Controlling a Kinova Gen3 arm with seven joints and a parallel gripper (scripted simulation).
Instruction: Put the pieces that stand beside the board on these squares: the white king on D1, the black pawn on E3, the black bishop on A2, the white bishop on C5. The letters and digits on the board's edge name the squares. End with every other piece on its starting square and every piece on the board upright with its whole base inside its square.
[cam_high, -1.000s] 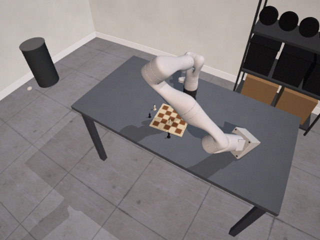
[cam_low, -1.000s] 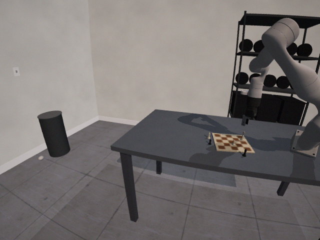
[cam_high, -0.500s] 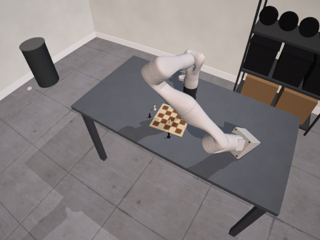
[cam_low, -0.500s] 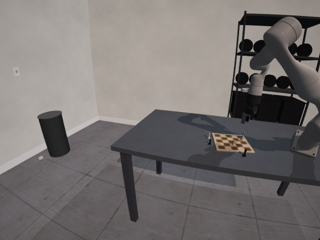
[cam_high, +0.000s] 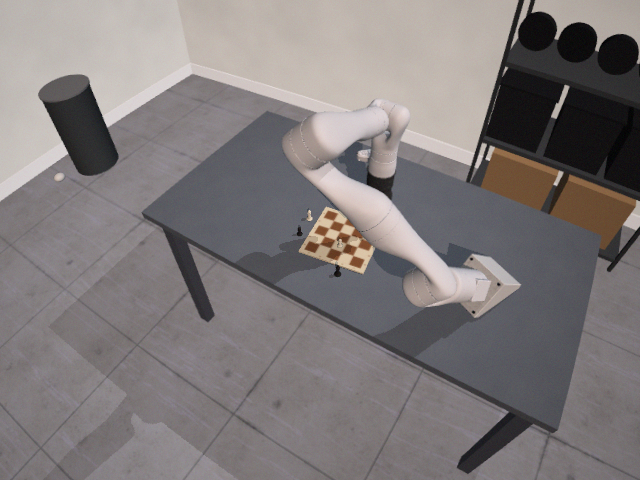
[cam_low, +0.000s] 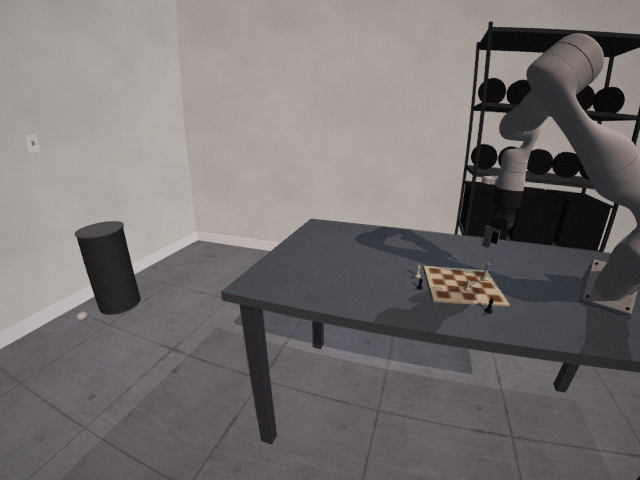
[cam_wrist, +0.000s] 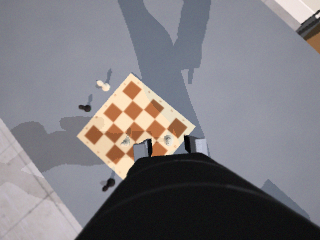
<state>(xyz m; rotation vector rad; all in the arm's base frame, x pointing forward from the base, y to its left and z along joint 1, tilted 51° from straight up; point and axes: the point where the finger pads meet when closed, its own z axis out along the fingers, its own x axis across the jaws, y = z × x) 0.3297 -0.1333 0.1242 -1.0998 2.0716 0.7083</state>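
The white king (cam_low: 485, 272) (cam_wrist: 168, 140) stands upright on the board (cam_high: 324, 257) (cam_low: 449, 301) (cam_wrist: 106, 106), near its arm side; its exact square is hard to read. The gripper (cam_low: 491, 236) (cam_wrist: 168, 145) is open and empty, above the king. It is partly hidden in the top view behind the arm. The white bishop (cam_high: 309, 214) (cam_low: 418, 271) (cam_wrist: 103, 85) and black pawn (cam_high: 299, 230) (cam_low: 419, 283) (cam_wrist: 85, 108) stand beside the board's far end. The black bishop (cam_high: 337, 270) (cam_low: 489, 306) (cam_wrist: 108, 185) stands off a neighbouring edge.
A small white piece (cam_high: 339, 243) (cam_low: 467, 285) (cam_wrist: 126, 140) stands upright on the board, close to the king. The arm (cam_high: 372, 211) (cam_low: 594, 124) reaches over the table (cam_high: 227, 206) (cam_low: 310, 268) and covers part of the board in the top view.
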